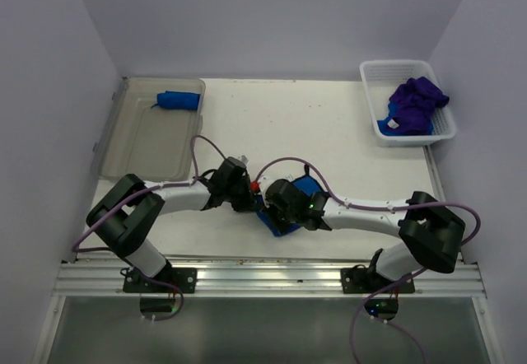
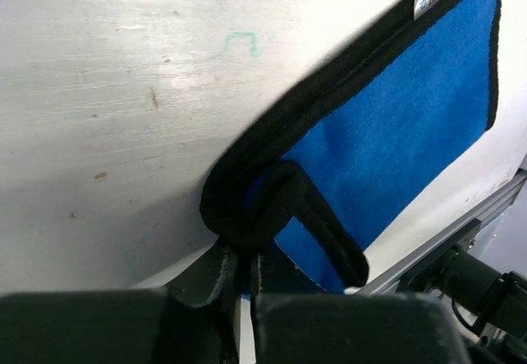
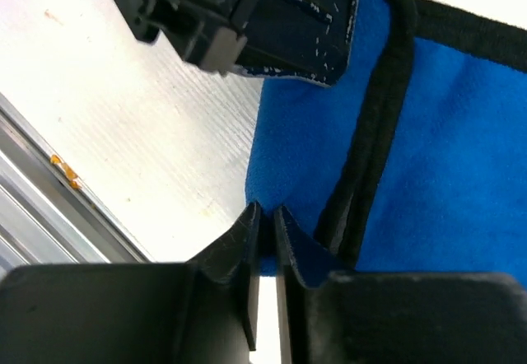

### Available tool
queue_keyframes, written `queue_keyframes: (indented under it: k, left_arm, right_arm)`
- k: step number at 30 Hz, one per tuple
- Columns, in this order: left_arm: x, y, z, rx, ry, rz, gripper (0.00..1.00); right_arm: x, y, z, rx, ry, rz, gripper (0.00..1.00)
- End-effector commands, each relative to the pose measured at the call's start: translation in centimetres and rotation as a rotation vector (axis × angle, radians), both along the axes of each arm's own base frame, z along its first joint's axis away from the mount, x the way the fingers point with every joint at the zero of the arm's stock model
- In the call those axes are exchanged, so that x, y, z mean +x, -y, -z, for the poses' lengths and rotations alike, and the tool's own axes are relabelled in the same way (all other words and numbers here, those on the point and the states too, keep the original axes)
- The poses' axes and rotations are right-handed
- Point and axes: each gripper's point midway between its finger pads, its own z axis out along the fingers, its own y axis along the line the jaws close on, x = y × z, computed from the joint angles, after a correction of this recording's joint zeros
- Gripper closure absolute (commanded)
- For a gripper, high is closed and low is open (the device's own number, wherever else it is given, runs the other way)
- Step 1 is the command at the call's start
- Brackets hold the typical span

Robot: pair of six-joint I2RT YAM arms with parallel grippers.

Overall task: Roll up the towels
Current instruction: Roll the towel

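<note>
Your counter (image 1: 329, 125) carries a clear bin (image 1: 140, 146) at its far left and a white basket (image 1: 395, 64) at its far right. The blue towel (image 1: 306, 184) lies flat near the front edge, between the two arms, one corner folded over itself. Purple towels (image 1: 416, 100) are heaped in the basket, and a rolled towel (image 1: 179, 100), also blue, sits at the bin's far end. Your left end effector (image 2: 243, 257) is closed tight on the dark hem at the folded corner. Your right end effector (image 3: 265, 214) is all but closed, tips against the towel's near edge; you cannot tell whether any cloth is pinched there.
</note>
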Motion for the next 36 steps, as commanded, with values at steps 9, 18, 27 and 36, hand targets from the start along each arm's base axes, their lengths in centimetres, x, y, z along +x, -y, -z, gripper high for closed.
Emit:
queue_keyframes:
  k: [9, 18, 27, 36]
  left_arm:
    - [-0.7, -0.4, -0.3, 0.060, -0.077, -0.032, 1.00]
    - [-0.7, -0.1, -0.5, 0.057, -0.090, -0.041, 1.00]
    - [-0.2, -0.2, -2.5, 0.033, -0.044, -0.055, 0.68]
    - [1.4, -2.2, -6.6, -0.001, 0.074, -0.127, 0.35]
  right_arm:
    - [2.1, -1.6, -3.1, -0.089, 0.260, 0.016, 0.51]
    - [2.3, -2.5, -0.5, -0.180, 0.312, 0.004, 0.53]
    - [1.4, -2.6, -0.9, -0.067, 0.256, 0.056, 1.00]
    - [0.7, -2.8, -3.2, 0.297, -0.029, 0.103, 1.00]
